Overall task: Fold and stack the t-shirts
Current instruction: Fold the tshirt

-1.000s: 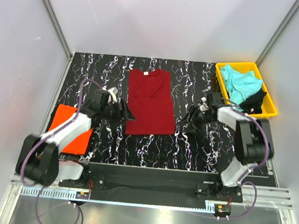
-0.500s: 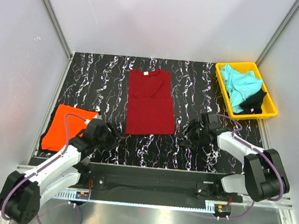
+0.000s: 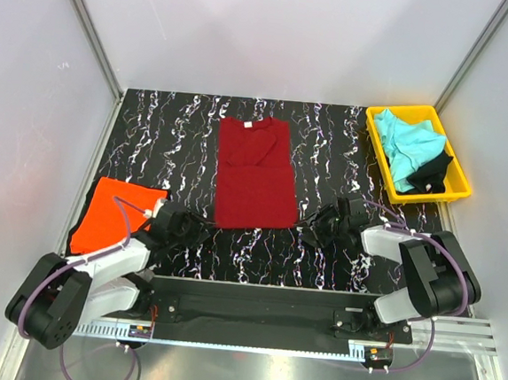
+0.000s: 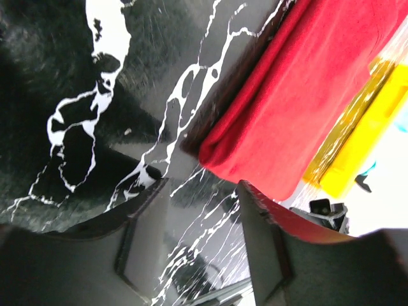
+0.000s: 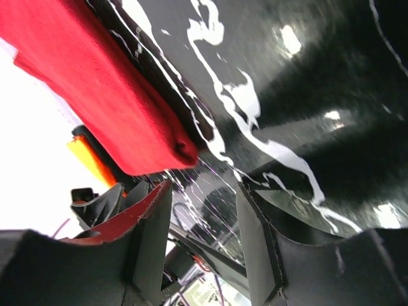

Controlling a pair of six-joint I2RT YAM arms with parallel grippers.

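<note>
The dark red t-shirt (image 3: 253, 177) lies flat in a long strip at the table's centre, neck at the far end. Flat at the left edge lies an orange t-shirt (image 3: 110, 213). My left gripper (image 3: 201, 231) sits low just left of the red shirt's near left corner. In the left wrist view that gripper (image 4: 201, 186) is open over bare table, with the shirt corner (image 4: 280, 108) just beyond its fingertips. My right gripper (image 3: 309, 233) sits low beside the near right corner. The right wrist view shows this gripper (image 5: 201, 190) open, with the shirt's folded corner (image 5: 121, 102) just ahead.
A yellow tray (image 3: 462, 177) at the back right holds a turquoise t-shirt (image 3: 405, 141) and a black one (image 3: 434, 168). The black marbled table (image 3: 161, 129) is bounded by white walls on the left, right and far sides.
Both arms have swung from beside the red shirt's middle down toward its near corners and dropped low to the table. Both pairs of jaws have narrowed a little.
</note>
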